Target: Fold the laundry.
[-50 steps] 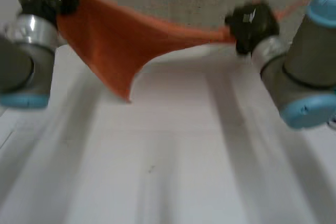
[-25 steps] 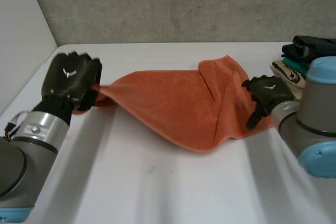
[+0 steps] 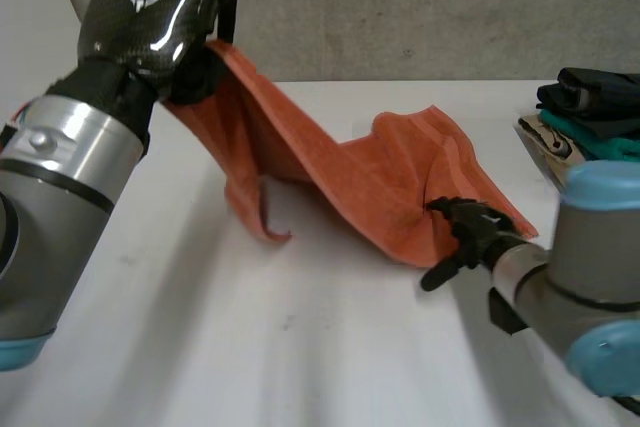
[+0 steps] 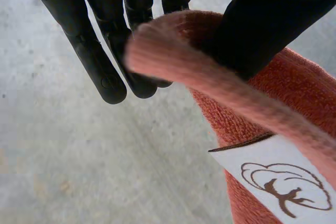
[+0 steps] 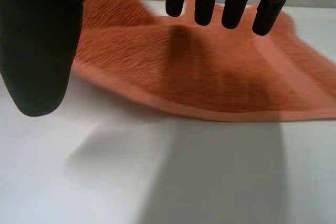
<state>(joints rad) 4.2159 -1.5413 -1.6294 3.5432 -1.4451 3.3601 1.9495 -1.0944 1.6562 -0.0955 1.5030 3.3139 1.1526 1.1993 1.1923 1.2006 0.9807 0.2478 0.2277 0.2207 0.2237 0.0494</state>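
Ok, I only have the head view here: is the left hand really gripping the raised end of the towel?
Observer: Yes. In the left wrist view the left hand pinches the hem of the towel between thumb and fingers.
Operator: Anything sewn there?
Observer: A white label with a cotton-boll drawing, beside the hem.
Operator: And the right hand?
Observer: Right wrist view: the right hand is open, fingers straight above the towel, holding nothing.

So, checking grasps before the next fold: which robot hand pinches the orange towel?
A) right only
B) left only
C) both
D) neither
B: the left robot hand pinches the orange towel by its hem, raised; the right robot hand has straight fingers over the cloth.
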